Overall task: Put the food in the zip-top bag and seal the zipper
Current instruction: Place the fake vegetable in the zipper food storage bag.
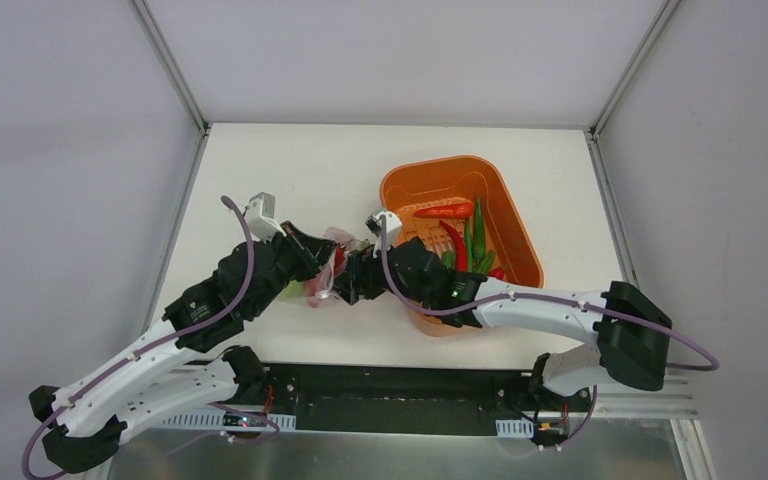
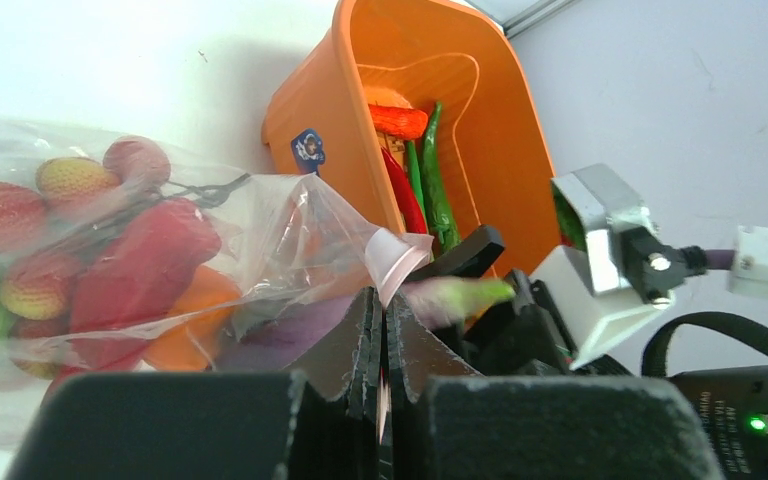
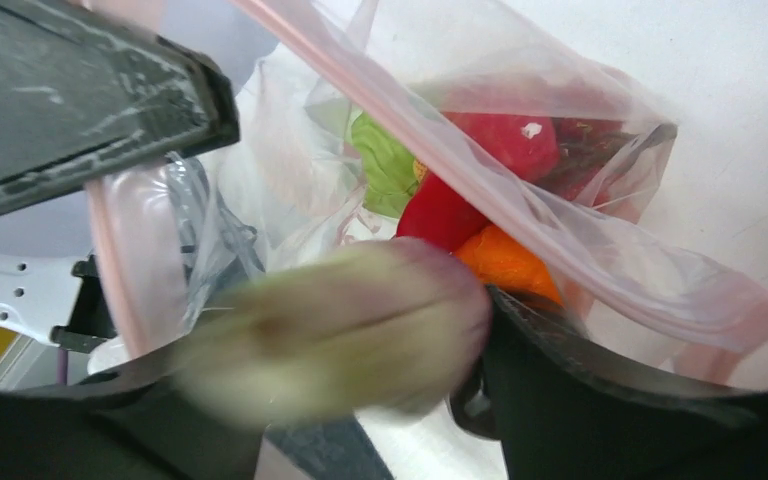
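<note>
The clear, crinkly plastic zip-top bag (image 2: pixel 290 225) is held up just beside the orange tub (image 2: pixel 500 150), its mouth open and its thin pink zipper strip (image 3: pixel 480 185) unsealed. Inside are red-yellow toy fruits (image 2: pixel 5 215), a red pepper (image 2: pixel 135 265), an orange piece (image 2: pixel 185 325) and a light green piece (image 3: pixel 390 165). A blurred pale green piece (image 3: pixel 350 320) sits at the mouth. A red chilli (image 2: pixel 400 120) and green peppers (image 2: pixel 438 185) lie in the tub.

The bag (image 2: pixel 300 225) is crinkly clear plastic, the tub (image 2: pixel 505 120) glossy.

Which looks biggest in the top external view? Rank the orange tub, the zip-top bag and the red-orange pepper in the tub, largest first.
1. The orange tub, clearly largest.
2. The zip-top bag.
3. The red-orange pepper. The bag is largely covered, and its visible part looks clearly bigger than the pepper.
</note>
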Robot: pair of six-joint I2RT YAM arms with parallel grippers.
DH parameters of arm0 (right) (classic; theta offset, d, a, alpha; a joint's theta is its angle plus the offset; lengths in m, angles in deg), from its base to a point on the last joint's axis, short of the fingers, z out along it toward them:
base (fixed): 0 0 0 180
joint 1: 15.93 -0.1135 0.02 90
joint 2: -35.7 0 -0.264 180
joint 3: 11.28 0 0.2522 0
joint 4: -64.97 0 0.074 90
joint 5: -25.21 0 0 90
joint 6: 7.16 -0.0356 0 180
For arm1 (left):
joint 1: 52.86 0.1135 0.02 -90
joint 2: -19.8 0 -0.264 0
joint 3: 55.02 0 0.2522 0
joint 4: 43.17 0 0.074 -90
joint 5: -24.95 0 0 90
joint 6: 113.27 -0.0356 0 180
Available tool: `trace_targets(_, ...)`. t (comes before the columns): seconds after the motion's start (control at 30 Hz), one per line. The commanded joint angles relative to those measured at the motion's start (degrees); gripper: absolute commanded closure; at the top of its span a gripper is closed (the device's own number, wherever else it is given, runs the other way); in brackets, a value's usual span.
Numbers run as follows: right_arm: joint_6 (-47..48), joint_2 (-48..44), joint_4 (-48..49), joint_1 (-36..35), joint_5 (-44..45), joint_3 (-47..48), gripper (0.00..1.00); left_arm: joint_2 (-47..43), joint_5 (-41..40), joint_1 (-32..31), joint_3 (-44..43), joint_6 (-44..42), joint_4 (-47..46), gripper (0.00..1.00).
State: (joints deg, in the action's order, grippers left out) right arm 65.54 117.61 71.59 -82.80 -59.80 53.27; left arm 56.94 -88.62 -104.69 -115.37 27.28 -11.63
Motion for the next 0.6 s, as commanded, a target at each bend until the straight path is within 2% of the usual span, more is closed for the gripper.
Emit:
trace_targets(0.0, 3.12, -7.64, 0.2, -0.24, -0.62, 0.29, 0.21, -0.6, -0.6, -0.54, -2.72, 0.1, -1.63, 1.0)
trace_targets(0.17, 4.2, -13.55, -1.36, -0.04, 4.06, -1.68, 0.16, 0.1, 0.1, -0.54, -3.19, -0.35, -1.43, 1.0)
trace_targets(0.33, 4.13, -12.61, -4.28, 1.43, 3.27, -0.42, 0.27, 0.13, 0.59, -0.54, -3.4, -0.56, -1.67, 1.0)
trace_targets(0.43, 3.34, -11.08, -6.37, 1.52, 2.08, 0.53, 0.43, -0.12, 0.89, -0.5, -3.3, -0.54, -1.19, 1.0)
trace_targets(0.47, 3.22, -10.88, -6.68, 1.52, 1.46, 0.52, 0.46, -0.29, 0.83, -0.54, -2.74, -0.19, -1.64, 1.0)
trace_targets(0.57, 3.32, -10.95, -10.53, 1.51, 0.57, 1.5, 0.44, -0.52, 0.62, -0.52, -1.8, 0.31, -1.96, 1.0)
